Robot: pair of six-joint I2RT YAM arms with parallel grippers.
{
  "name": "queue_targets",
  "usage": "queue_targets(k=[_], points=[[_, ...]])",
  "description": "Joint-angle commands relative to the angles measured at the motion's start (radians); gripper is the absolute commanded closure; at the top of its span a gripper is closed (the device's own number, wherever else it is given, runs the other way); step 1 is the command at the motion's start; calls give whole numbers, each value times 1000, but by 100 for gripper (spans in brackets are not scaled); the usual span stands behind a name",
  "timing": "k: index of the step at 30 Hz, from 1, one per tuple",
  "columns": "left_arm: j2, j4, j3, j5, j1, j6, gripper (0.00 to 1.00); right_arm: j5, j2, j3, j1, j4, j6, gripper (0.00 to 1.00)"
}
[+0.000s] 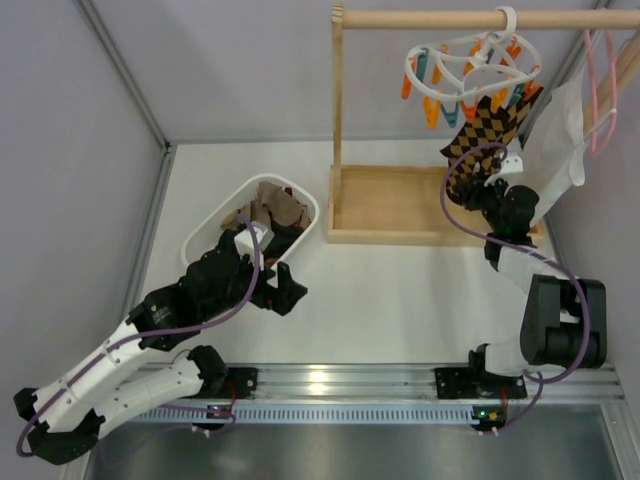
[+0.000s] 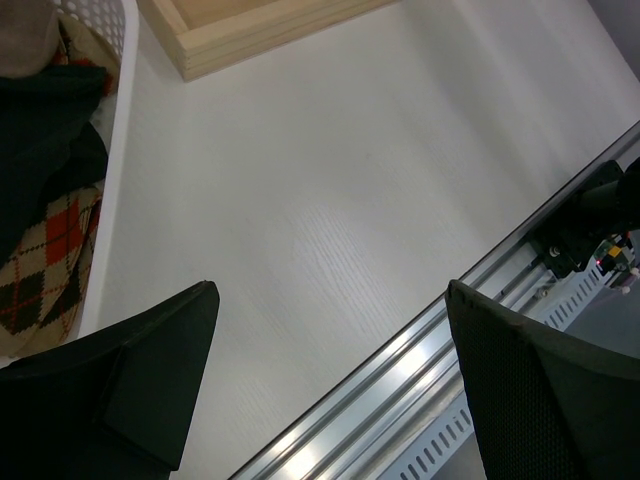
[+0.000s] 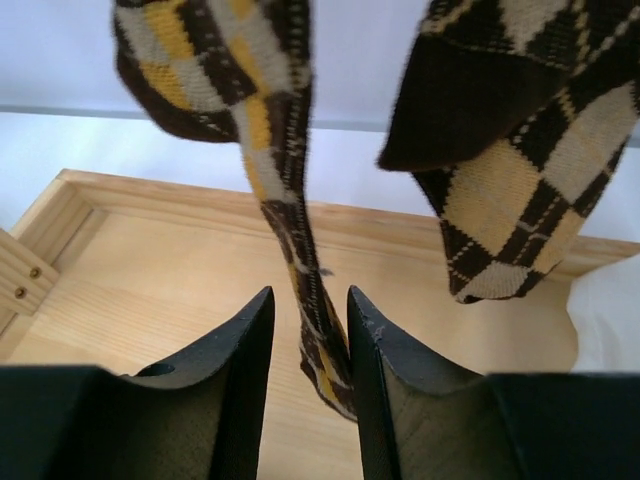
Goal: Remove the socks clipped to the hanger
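Note:
The white oval hanger with orange and teal clothespins hangs from the wooden rail. Brown and yellow argyle socks are clipped to it. My right gripper is just below them. In the right wrist view its jaws stand narrowly open around the lower end of one hanging sock, which touches the right finger. A second sock hangs to the right. My left gripper is wide open and empty above the table beside the white basket.
The basket holds removed socks, including a tan and red argyle one. The rack's wooden base tray lies under the hanging socks. A white cloth garment and a thin pink hanger hang at the right. A metal rail runs along the near edge.

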Motion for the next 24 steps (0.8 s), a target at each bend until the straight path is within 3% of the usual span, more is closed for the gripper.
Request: queue_targets(k=[1,5,8,10,15,19,20,24], points=[[-9,11,-7,8,-4,5,2,-56,21,-11,32,154,13,66],[-9,9,-7,8,-4,2,2,-58,30,-25,52,186,39,73],[-13,11,-2,5,-4,2,2,5,0,-46,102,183,29,89],[-15,9,8,-29,-4,-6,2,129,-48,-66,191,151,0,99],[-6,9,74,-187,-4,-72,2,438,-146,-107,401,89,-10,100],[48,9,215,-242,-4,-78,2,623,-148,-72,561,4,-30,100],[69,7,297,-251,-4,-70,2,725,-134,-36,593,-32,-40,100],[230,7,511,-281,-4,-17,2,874,-91,32,765,-110,-54,100]])
